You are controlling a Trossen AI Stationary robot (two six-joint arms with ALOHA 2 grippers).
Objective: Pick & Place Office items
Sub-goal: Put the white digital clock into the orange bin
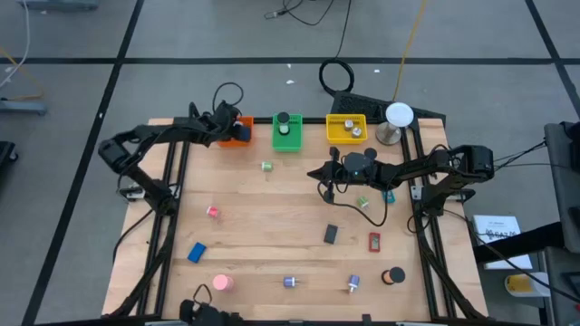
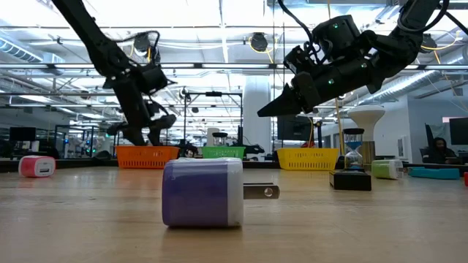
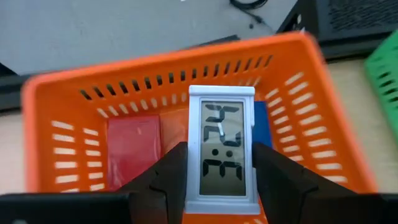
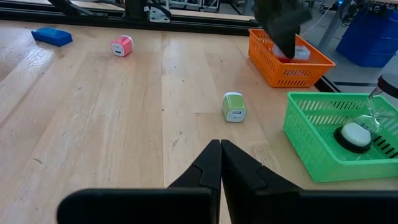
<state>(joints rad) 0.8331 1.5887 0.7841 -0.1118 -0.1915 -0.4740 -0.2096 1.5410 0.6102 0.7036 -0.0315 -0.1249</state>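
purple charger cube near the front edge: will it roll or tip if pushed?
The purple charger cube looks boxy with flat faces, so it should slide rather than roll. Its prongs stick out sideways, so a push there would probably spin it. It looks like hard plastic, likely stiff and light.

The counter point(image 1: 272, 235) is seen to be of pale, matt wood with visible grain. The orange bin point(image 3: 81, 118), at its far edge, is made of slotted, smooth plastic. The clock point(image 3: 221, 152) shows a white plastic frame and a glossy display.
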